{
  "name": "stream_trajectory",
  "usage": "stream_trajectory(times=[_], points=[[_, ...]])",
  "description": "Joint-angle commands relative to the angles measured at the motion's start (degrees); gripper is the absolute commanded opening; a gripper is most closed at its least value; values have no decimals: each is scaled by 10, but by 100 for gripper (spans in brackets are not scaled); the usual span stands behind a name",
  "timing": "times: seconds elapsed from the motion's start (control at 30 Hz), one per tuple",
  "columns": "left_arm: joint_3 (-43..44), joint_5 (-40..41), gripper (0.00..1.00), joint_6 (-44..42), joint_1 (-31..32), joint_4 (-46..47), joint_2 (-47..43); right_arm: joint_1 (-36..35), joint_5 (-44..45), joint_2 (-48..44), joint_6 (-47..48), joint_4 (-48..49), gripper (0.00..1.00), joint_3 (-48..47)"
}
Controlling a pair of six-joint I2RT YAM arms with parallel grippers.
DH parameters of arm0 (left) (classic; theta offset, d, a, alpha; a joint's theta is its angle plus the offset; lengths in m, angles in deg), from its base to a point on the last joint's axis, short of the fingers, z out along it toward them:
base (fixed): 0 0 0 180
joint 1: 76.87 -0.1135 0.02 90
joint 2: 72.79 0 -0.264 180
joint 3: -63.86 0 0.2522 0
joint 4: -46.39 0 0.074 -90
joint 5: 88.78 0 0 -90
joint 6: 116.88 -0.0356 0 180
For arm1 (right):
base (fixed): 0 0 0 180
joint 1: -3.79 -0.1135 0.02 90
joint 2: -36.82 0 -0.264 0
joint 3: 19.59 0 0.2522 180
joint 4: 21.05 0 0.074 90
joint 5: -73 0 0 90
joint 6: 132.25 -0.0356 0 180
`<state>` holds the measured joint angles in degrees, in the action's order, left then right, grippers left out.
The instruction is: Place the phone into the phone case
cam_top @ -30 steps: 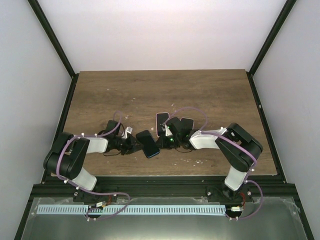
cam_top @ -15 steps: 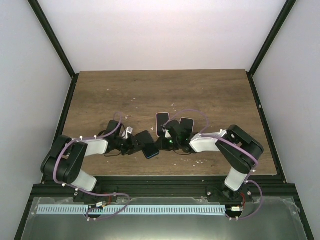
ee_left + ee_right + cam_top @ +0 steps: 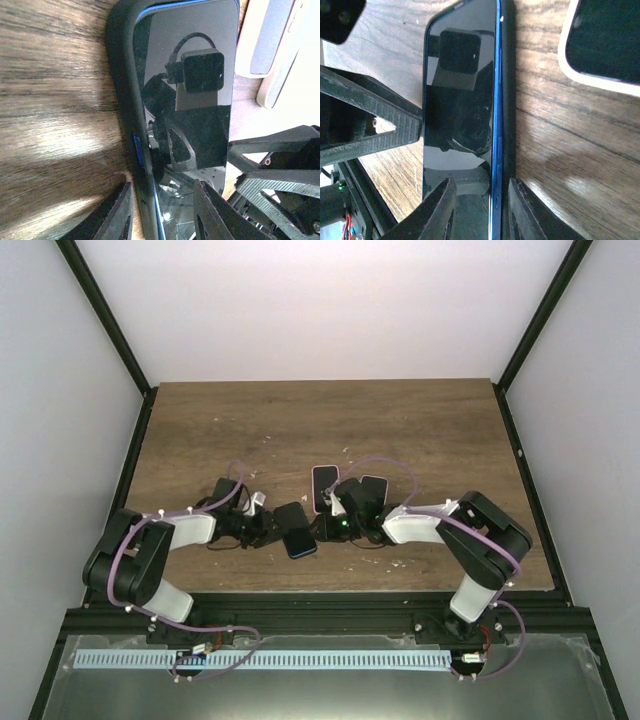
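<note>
Near the front middle of the tabletop point(image 3: 420, 420), between the two arms, I see the phone point(image 3: 296, 530): dark glossy screen, thin blue rim, lying at a slant. A black phone case point(image 3: 119, 75) wraps one long side and a corner. The blue rim shows just inside the case lip; I cannot tell if it is fully seated. Both arms are folded low, elbows out, forearms reaching inward toward each other. The left end effector point(image 3: 265, 528) meets the phone's left long side and the right end effector point(image 3: 325, 525) its right long side. Both wrist views show the wood running up one side of the frame. In each, one finger sits on the case side and the other over the screen, with the phone's edge between them. The fingers stand partly apart; I cannot tell whether either pair is actually clamping. A white-cased phone point(image 3: 324, 485) and another dark phone point(image 3: 373, 486) lie just behind the right end effector.
</note>
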<state>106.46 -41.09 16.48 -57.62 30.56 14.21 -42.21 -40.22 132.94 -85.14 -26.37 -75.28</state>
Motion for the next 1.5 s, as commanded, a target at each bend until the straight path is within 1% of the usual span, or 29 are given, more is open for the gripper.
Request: stream_trajectory(times=[0.0,0.07,0.13,0.3,0.43,0.63,0.7,0.77,0.9,1.0,1.1,1.3,1.47], points=[[5,10,35,-23,-12,-30,-5,0,-17,6,9,-12,30,2],[13,22,36,-24,-23,-38,-16,1,-3,-9,17,-42,32,0],[29,47,43,-31,-37,-57,-22,0,4,-27,35,-63,37,1],[82,105,52,-46,-61,-79,-20,-11,51,-82,85,-126,46,10],[137,115,53,-62,-70,-75,16,-44,82,-123,135,-151,56,18],[193,94,53,-86,-74,-71,84,-75,88,-129,167,-148,76,34],[201,83,52,-89,-74,-73,103,-88,97,-124,175,-151,80,33],[200,67,51,-86,-74,-60,119,-97,114,-112,182,-158,81,26],[201,46,51,-84,-74,-48,145,-102,134,-85,201,-166,80,9],[205,32,50,-86,-74,-47,160,-101,152,-60,213,-178,77,-8],[201,22,50,-81,-74,-40,168,-102,152,-42,223,-171,74,-20],[188,-5,48,-71,-74,-23,178,-102,164,-21,227,-172,60,-53],[161,-30,47,-54,-74,4,173,-102,166,-7,228,-164,53,-66]])
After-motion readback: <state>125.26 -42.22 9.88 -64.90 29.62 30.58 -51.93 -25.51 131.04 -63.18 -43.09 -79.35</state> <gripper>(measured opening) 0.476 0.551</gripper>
